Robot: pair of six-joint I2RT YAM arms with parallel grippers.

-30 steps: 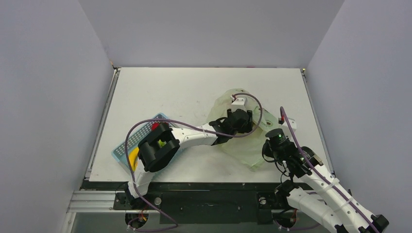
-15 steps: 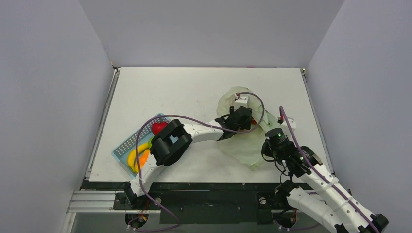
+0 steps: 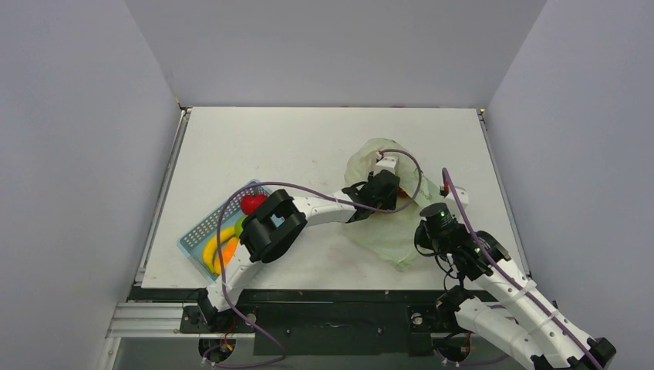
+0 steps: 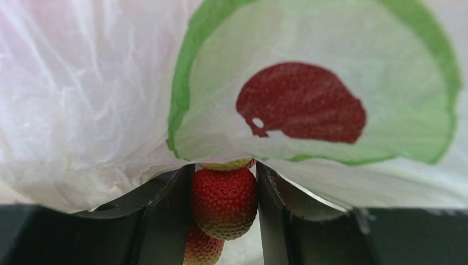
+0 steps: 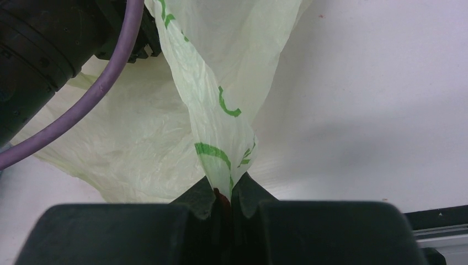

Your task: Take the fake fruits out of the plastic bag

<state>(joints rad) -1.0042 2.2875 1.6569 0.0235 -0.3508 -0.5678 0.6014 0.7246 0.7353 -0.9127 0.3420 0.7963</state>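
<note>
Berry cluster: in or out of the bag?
Inside: the berry cluster is gripped by the left gripper, with the plastic bag draped over.

A white table (image 3: 308, 146) is sitting flat between pale grey walls (image 3: 77, 154). Its top is showing a few small dark smudges. Two things are lying right on it. A thin, crinkly, pale yellow-green plastic bag (image 3: 385, 235) is spreading out over the right side, nearer the front than the back. It is looking all rumpled, and part of it is bulging up off the top. A blue plastic basket (image 3: 202, 226) with little holes is resting on the left side, close to the front edge and turned at a slant. The bag and the basket are lying well apart.
</note>
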